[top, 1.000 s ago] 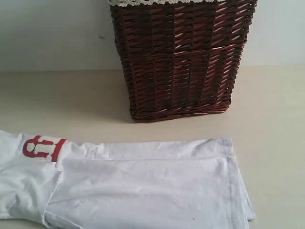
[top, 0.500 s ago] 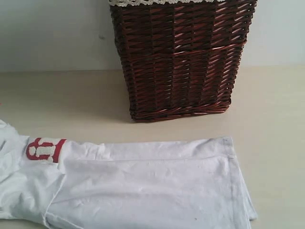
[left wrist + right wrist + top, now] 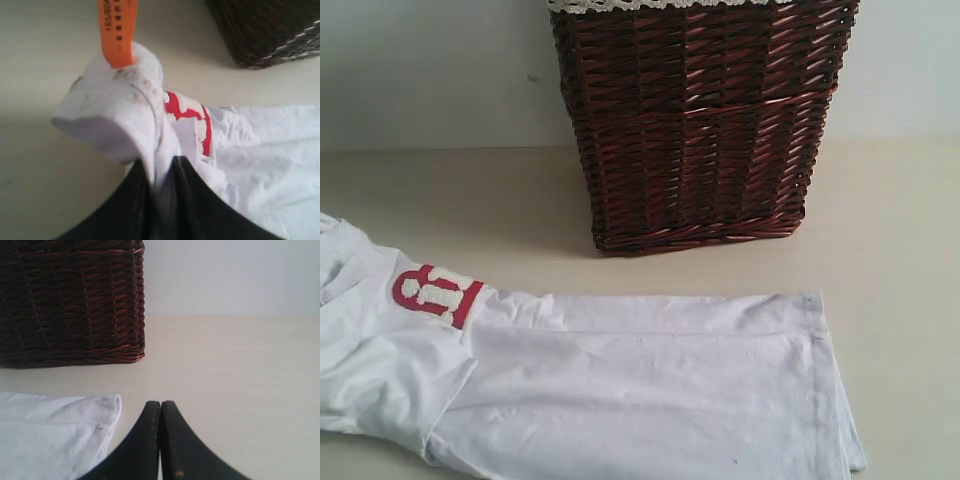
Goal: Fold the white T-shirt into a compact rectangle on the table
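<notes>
Left hand is clamped narrow on a gathered bunch of the white T-shirt at the collar. Cloth fills the slit between its two black fingers. Right hand is fully closed, fingertips pressed together, holding nothing. It sits over bare tabletop just beside the shirt's hem corner.

Tabletop: smooth, matte, pale cream. It meets a plain pale wall along its far edge.

Wicker basket: dark brown, tightly woven from glossy strands, straight-sided and narrowing slightly toward the base. White lace trim runs along the rim. It stands at the far edge of the tabletop, apart from the shirt.

White T-shirt: soft, lightly creased cotton, lying as a long band in front of the basket, toward the near edge. The hem end lies flat toward the right side; the collar end rises toward the left side. A fluffy white letter outlined in thick red shows near the raised end.

Orange neck tag: narrow strip with small dark print, standing out of the collar.

View differences:
- Exterior view shows neither hand.
- Only the left wrist view shows the grip, the tag and small brownish flecks on the collar ribbing.
- Only the right wrist view shows the closed right hand.
</notes>
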Available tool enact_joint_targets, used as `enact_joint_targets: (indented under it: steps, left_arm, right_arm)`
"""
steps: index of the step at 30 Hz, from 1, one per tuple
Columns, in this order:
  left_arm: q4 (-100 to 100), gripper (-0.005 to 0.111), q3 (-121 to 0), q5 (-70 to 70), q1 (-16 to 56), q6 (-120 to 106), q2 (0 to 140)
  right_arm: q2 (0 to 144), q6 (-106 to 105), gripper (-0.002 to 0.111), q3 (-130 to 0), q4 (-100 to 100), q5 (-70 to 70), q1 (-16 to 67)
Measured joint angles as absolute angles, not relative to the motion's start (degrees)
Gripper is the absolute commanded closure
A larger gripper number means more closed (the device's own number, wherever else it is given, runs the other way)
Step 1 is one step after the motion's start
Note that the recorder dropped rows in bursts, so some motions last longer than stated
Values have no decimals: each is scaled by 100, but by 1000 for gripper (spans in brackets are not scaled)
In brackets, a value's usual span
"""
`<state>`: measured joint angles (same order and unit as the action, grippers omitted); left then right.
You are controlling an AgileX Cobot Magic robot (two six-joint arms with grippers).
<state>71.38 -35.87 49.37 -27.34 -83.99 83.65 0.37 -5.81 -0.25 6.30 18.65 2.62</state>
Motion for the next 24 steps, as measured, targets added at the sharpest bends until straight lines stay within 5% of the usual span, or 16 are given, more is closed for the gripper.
enact_joint_targets:
  steps: [12, 24]
  left_arm:
    - [6651, 107, -3131, 4335, -2734, -9153, 8505]
    - [7340, 107, -3075, 5218, -2734, -9847, 8268]
  right_arm:
    - [37, -581, 108, -25, 630, 1865, 262]
    - [37, -581, 108, -25, 630, 1865, 262]
